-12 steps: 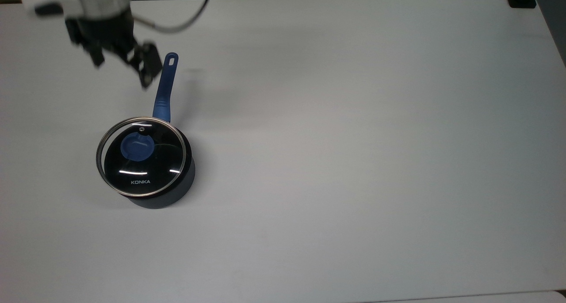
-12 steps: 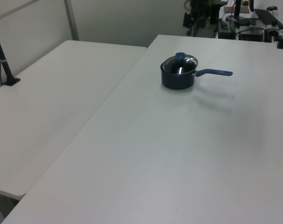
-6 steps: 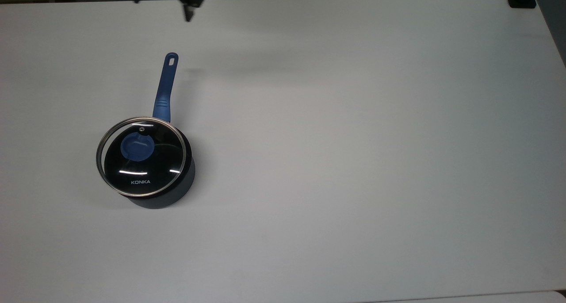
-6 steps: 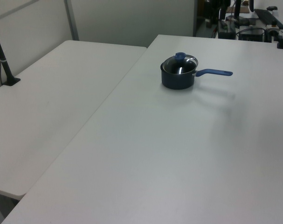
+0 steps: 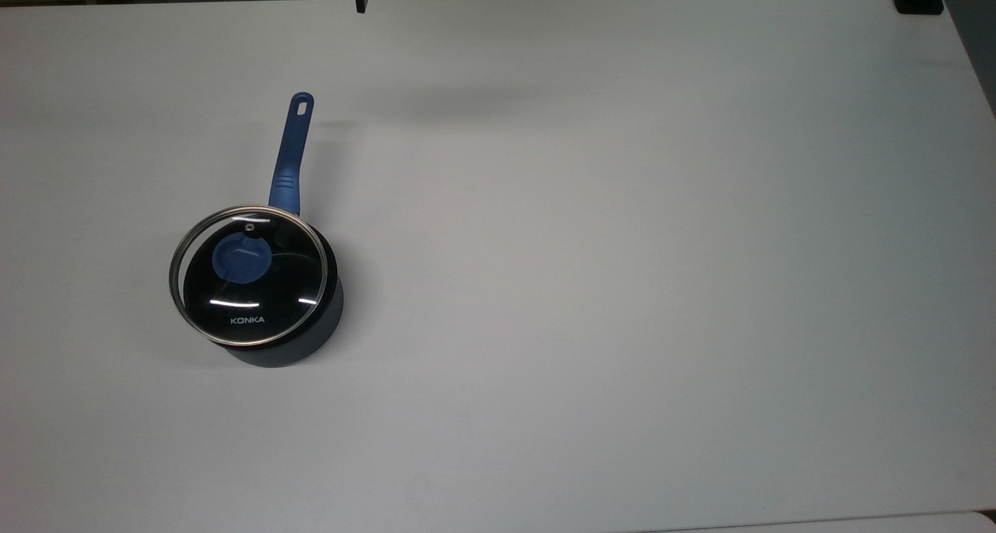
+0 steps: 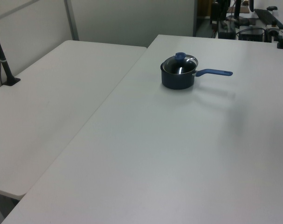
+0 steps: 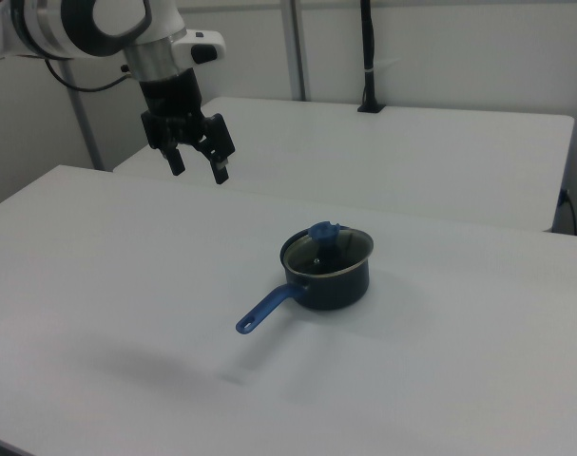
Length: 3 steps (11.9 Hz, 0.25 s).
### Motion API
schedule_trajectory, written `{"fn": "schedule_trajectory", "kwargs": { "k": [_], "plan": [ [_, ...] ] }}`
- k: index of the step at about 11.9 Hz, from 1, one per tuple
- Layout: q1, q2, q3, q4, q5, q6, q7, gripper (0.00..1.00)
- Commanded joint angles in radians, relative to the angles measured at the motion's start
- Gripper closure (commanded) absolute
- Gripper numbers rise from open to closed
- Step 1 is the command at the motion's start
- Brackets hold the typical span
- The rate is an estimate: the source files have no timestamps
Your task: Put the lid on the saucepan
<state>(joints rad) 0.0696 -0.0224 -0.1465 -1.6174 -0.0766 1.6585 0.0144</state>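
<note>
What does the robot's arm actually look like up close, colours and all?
In the right view the arm is made of rounded white shells with dark rings at the joints and a grey metal wrist band. A thin dark cable loops beside it. The gripper at its end is black and blocky, with two short fingers.

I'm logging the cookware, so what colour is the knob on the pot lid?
Blue. The knob shows best in the top view.
</note>
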Motion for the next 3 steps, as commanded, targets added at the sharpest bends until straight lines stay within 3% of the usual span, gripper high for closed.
{"fn": "schedule_trajectory", "kwargs": {
  "k": [1, 3],
  "plan": [
    [0.013, -0.031, -0.016, -0.041, 0.005, 0.033, -0.034, 0.0],
    [0.012, -0.031, -0.016, -0.039, 0.006, 0.03, -0.027, 0.0]
  ]
}}
